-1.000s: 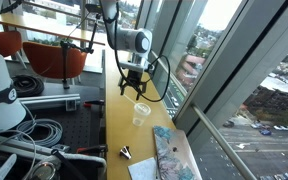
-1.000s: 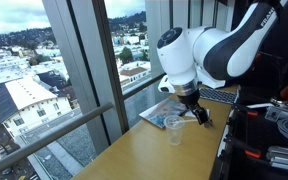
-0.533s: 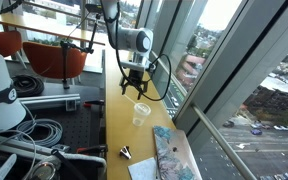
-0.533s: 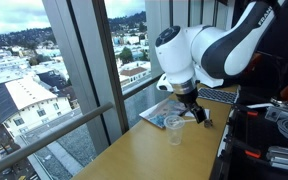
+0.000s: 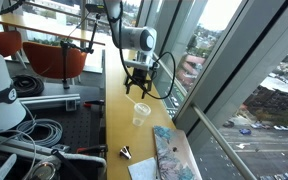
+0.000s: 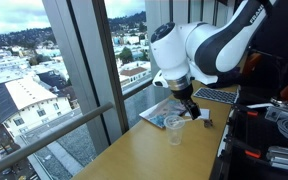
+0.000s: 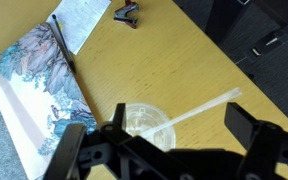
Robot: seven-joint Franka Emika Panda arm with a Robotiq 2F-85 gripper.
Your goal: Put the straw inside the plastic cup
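The thin, pale whitish straw (image 7: 199, 108) leans with its lower end inside the small clear plastic cup (image 7: 144, 122), its upper part slanting out over the rim, while the gripper (image 7: 162, 142) hangs above with fingers (image 7: 252, 130) spread wide, holding nothing. The protruding end lies near one finger, so a sideways move could snag it, flicking the straw out or toppling the light cup on the wooden bench (image 7: 184, 60).

Bare table (image 7: 179, 60) around plastic cup (image 7: 147, 122); book (image 7: 39, 75) beside.
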